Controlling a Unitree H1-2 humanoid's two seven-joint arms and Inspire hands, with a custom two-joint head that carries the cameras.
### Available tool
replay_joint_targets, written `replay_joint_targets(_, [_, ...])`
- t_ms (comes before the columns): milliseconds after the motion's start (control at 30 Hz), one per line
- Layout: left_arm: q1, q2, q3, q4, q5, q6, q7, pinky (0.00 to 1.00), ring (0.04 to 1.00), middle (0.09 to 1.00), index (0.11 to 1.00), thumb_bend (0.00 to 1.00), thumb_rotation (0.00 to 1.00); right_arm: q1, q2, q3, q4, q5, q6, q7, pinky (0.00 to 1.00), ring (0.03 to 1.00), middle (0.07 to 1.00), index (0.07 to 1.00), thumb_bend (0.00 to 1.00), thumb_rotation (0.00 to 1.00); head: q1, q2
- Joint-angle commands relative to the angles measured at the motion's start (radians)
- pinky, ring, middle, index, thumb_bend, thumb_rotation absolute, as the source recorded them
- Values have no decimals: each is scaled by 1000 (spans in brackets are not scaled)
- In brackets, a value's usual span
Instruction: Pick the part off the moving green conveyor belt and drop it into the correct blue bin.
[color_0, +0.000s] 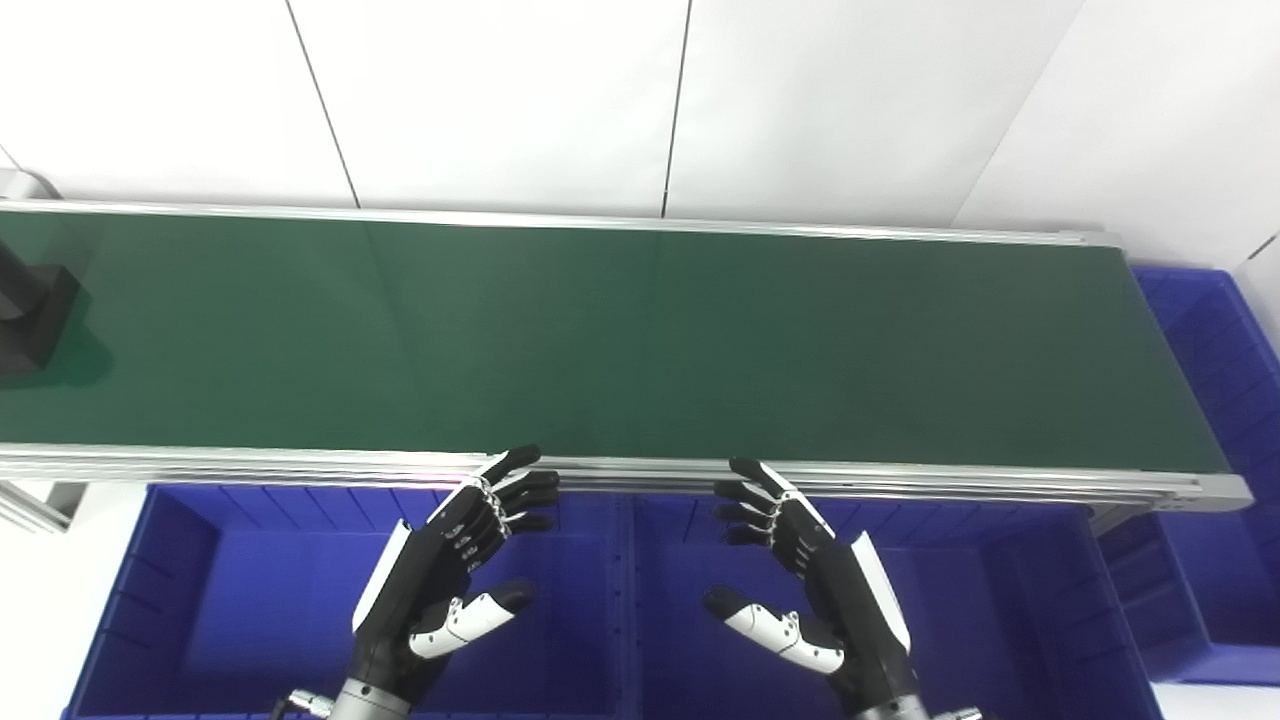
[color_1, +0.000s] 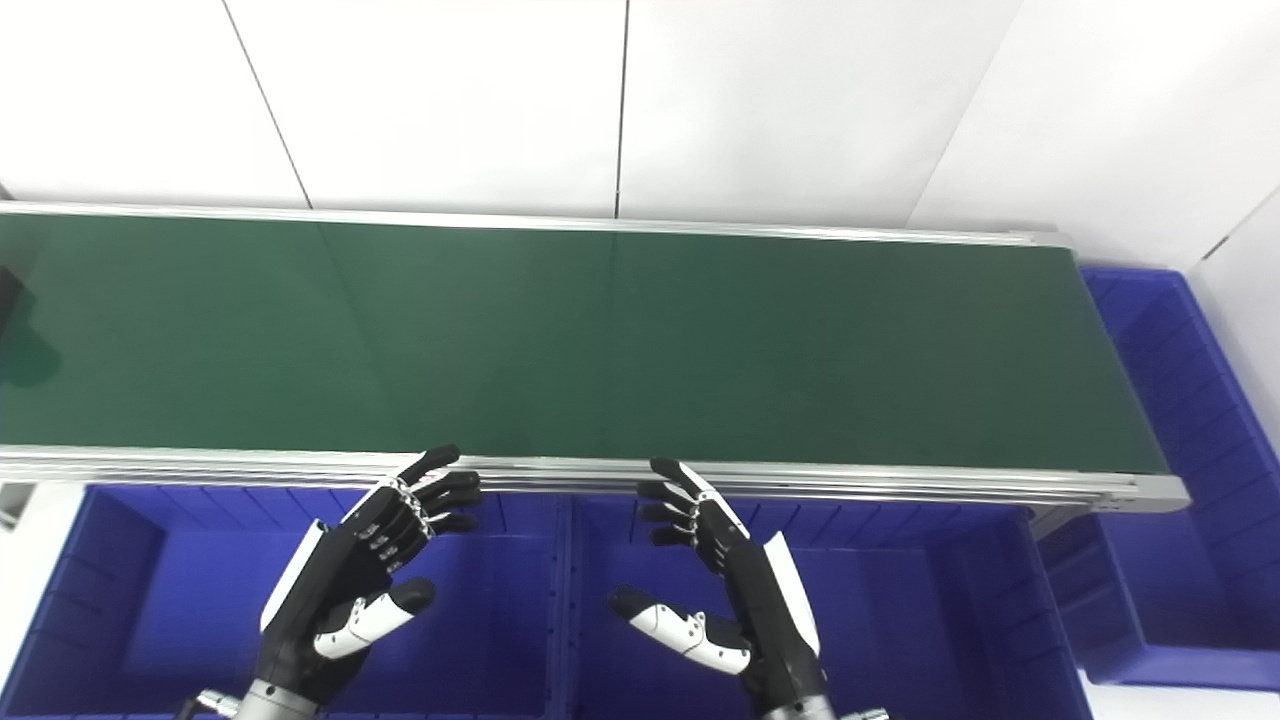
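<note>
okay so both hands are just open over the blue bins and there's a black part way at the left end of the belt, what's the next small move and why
Probably shift the left hand leftward along the belt's near rail, toward the black part. Both hands hang open and empty over the near bins; the right hand is farther away. The part sits at the green belt's far left, beyond either hand.

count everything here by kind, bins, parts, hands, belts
blue bins: 3 (left bin, middle bin, end bin)
black parts: 1 (part, at the belt's far left)
robot hands: 2 (left robot hand, right robot hand, both open over the bins)
belt: 1 (belt)
total: 7
</note>
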Motion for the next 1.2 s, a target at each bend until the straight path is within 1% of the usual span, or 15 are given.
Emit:
replay_joint_targets(0, [-8, -6, 0, -12, -12, -39, -7, 716, 777, 796, 853, 834, 522, -6, 3, -3, -16, 10, -48, 0, 697, 763, 810, 877, 668, 459, 0, 1])
replay_joint_targets(300, [-9, -8, -2, -11, -12, -34, -6, 711, 772, 792, 849, 832, 514, -6, 5, -5, -15, 14, -48, 0, 693, 759, 808, 876, 664, 449, 4, -2])
replay_joint_targets(433, [-11, -6, -3, -7, -15, -36, -9, 714, 775, 795, 852, 814, 500, -6, 5, -6, -15, 14, -46, 0, 690, 758, 807, 876, 665, 447, 7, -2])
replay_joint_targets(767, [-11, -9, -5, -5, -4, -40, -4, 709, 770, 792, 851, 830, 522, -5, 0, -6, -17, 16, -50, 3, 690, 759, 810, 879, 656, 440, 22, -4])
replay_joint_targets(967, [-12, -10, -8, -2, -7, -40, -6, 710, 768, 791, 852, 826, 518, -5, -3, -8, -20, 22, -45, 5, 691, 759, 808, 877, 653, 432, 33, -7])
replay_joint_targets(1067, [-13, -14, -10, 5, 3, -46, -3, 713, 770, 791, 853, 824, 517, -4, -6, -10, -16, 26, -46, 5, 691, 761, 808, 877, 653, 428, 72, -24])
replay_joint_targets(1100, [-14, -17, -13, 11, 10, -51, -1, 708, 769, 792, 852, 824, 521, -4, -10, -13, -11, 30, -52, 6, 691, 762, 808, 878, 651, 426, 113, -37])
replay_joint_targets(1133, [-14, -20, -15, 15, 12, -55, -2, 706, 769, 793, 850, 828, 525, -4, -13, -14, -8, 34, -57, 8, 692, 764, 809, 879, 648, 422, 121, -39])
replay_joint_targets(1167, [-14, -25, -18, 21, 15, -59, -1, 706, 769, 795, 848, 831, 524, -5, -18, -17, -3, 38, -65, 9, 693, 766, 810, 880, 644, 418, 165, -56])
